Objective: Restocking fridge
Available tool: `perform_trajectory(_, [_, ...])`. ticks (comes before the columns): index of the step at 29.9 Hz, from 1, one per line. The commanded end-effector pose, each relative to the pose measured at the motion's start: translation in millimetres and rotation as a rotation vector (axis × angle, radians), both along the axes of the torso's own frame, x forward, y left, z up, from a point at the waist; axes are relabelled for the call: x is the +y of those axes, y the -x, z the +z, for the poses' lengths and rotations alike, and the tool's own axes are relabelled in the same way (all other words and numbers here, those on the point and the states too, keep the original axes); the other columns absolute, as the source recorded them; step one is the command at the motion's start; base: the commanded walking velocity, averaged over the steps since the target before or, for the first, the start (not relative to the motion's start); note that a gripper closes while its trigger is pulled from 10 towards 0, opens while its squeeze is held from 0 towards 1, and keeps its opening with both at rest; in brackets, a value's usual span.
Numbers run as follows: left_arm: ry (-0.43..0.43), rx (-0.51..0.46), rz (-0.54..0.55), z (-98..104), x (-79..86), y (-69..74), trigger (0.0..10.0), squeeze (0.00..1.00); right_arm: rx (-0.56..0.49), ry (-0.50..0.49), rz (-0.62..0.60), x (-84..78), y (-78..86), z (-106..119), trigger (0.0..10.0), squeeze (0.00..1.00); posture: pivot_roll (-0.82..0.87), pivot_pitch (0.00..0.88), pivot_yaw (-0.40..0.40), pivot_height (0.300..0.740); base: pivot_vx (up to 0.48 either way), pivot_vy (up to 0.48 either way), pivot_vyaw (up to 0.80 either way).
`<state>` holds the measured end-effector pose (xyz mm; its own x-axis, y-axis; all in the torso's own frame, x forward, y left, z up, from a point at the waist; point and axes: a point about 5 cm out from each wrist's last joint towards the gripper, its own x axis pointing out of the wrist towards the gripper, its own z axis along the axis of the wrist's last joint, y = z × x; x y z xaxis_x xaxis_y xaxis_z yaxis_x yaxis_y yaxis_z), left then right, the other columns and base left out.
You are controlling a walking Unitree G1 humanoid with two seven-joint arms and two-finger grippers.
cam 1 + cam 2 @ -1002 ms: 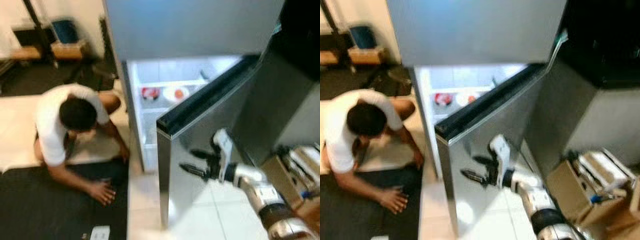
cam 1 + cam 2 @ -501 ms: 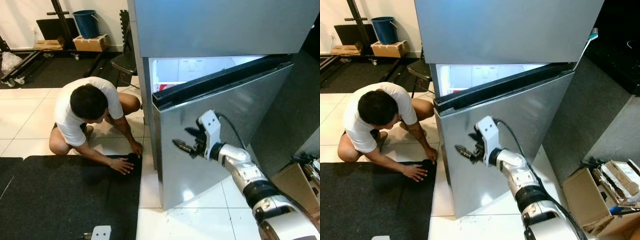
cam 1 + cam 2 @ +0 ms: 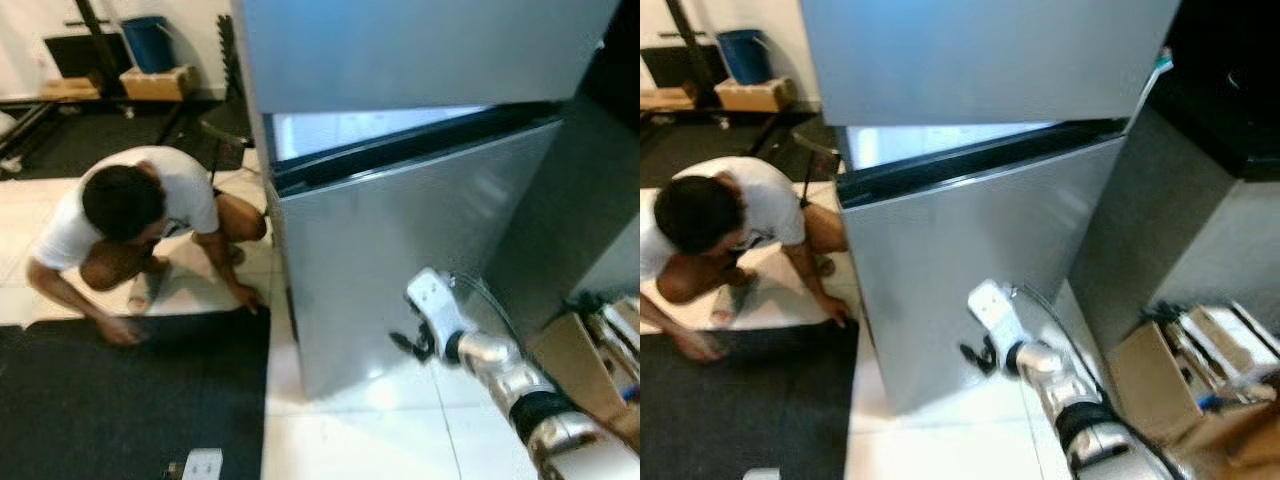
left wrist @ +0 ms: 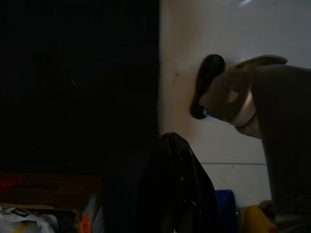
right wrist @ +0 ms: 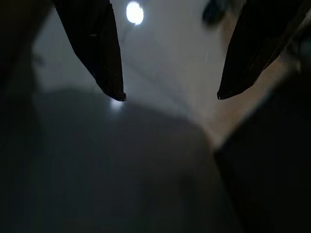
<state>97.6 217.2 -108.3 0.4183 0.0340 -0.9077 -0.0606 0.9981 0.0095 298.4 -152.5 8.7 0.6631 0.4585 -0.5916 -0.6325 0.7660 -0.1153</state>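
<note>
Left eye view: right pincer (image 3: 403,343) spread wide against fridge door (image 3: 400,240); white tile floor (image 3: 350,430).

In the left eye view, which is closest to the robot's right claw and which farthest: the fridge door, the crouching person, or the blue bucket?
From the right gripper:
1. Fridge door, directly in front of it, nearly shut.
2. Crouching person, on the floor to the robot's left of the fridge.
3. Blue bucket, far back by the wall, on the left.

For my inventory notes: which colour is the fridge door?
Silver-grey fridge door, clearest in the right eye view.
</note>
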Motion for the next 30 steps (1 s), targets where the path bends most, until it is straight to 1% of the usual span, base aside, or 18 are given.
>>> perform_trajectory(1, [0.035, 0.023, -0.009, -3, -9.1, 3.8, 10.0, 0.0, -0.004, 0.027, 0.017, -5.4, 4.4, -4, 10.0, 0.0, -0.11, 0.0, -0.035, 0.74, 0.0, -0.461, 0.0])
perform_trajectory(5, [0.035, 0.023, -0.011, -3, -9.0, 3.0, 10.0, 0.0, 0.008, 0.024, 0.017, -5.1, 8.4, -8, 10.0, 0.0, -0.11, 0.0, -0.034, 0.74, 0.0, -0.461, 0.21])
perform_trajectory(7, [0.035, 0.023, -0.011, -3, -8.9, 2.7, 10.0, 0.0, 0.004, 0.059, 0.018, -6.0, 9.3, -10, 10.0, 0.0, -0.11, 0.0, -0.034, 0.74, 0.0, -0.458, 0.78])
perform_trajectory(11, [0.029, 0.022, -0.01, -2, -8.3, 2.4, 10.0, 0.0, 0.012, 0.074, 0.032, -5.3, 11.8, -12, 10.0, 0.0, -0.11, 0.0, -0.034, 0.74, 0.0, -0.42, 0.78])
perform_trajectory(16, [0.006, 0.025, 0.004, -2, -6.5, 2.9, 10.0, 0.0, 0.005, 0.077, 0.026, -5.1, 12.5, -13, 10.0, 0.0, -0.11, 0.0, -0.034, 0.74, 0.0, 0.0, 0.68])
perform_trajectory(24, [0.001, 0.012, 0.014, -2, -6.0, 1.0, 10.0, 0.0, -0.022, 0.048, 0.042, 0.5, 9.0, -9, 10.0, 0.0, -0.11, 0.0, -0.037, 0.74, 0.0, 0.0, 0.0])
perform_trajectory(26, [0.0, 0.01, 0.015, -2, -5.9, 0.4, 10.0, 0.0, -0.035, 0.015, 0.058, 5.2, 6.9, -6, 10.0, 0.0, -0.11, 0.0, -0.037, 0.74, 0.0, 0.0, 0.0])
perform_trajectory(27, [0.0, 0.01, 0.015, -2, -5.9, 0.4, 10.0, 0.0, -0.035, 0.015, 0.058, 5.2, 6.9, -6, 10.0, 0.0, -0.11, 0.0, -0.037, 0.74, 0.0, 0.0, 0.0])
perform_trajectory(29, [0.008, 0.013, 0.004, -2, -7.0, -0.2, 10.0, 0.0, -0.063, -0.018, 0.116, 13.9, 5.4, -1, 10.0, 0.0, -0.11, 0.0, -0.037, 0.74, 0.0, 0.0, 0.0])
perform_trajectory(30, [0.008, 0.013, 0.004, -2, -7.0, -0.2, 10.0, 0.0, -0.063, -0.018, 0.116, 13.9, 5.4, -1, 10.0, 0.0, -0.11, 0.0, -0.037, 0.74, 0.0, 0.0, 0.0])
